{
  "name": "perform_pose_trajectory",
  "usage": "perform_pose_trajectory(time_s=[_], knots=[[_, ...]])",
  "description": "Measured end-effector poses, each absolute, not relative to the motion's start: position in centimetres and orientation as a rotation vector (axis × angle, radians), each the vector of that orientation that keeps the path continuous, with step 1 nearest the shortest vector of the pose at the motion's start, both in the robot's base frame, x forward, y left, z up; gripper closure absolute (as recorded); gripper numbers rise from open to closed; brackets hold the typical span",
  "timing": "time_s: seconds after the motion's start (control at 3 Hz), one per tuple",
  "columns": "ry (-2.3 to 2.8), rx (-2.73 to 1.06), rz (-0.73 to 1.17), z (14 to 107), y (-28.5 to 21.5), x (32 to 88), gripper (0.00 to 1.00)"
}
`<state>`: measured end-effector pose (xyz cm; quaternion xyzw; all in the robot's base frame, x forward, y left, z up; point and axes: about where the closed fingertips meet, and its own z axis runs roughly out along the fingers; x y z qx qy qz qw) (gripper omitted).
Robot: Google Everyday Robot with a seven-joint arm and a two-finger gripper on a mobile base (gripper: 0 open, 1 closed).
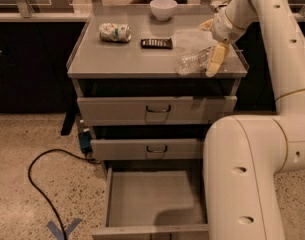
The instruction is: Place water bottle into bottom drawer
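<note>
The water bottle (193,62), clear and crinkled, lies on its side near the front right corner of the grey cabinet top (132,59). My gripper (212,41) hangs over that corner, just right of the bottle. It is open. One yellowish finger (215,59) points down beside the bottle's right end, touching it or nearly so. The other finger (207,24) sits further back. The bottom drawer (152,199) is pulled out below, with a plain grey inside and nothing in it.
A crushed white-green can (115,32), a dark flat object (156,43) and a white bowl (163,8) are on the cabinet top. The two upper drawers (152,110) stick out slightly. My white arm (247,179) covers the right side. A black cable (47,184) lies on the floor.
</note>
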<state>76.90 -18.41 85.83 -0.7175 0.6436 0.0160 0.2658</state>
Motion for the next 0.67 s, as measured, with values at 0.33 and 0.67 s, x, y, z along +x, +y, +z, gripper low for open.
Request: perform_pose_trajectory(time_s=[0.33,0.67], knots=[[1.767,-1.962,-0.025,88.9,-19.3,75.5,0.00],[1.825,-1.939,-0.045,90.2,-20.3,74.6,0.00]])
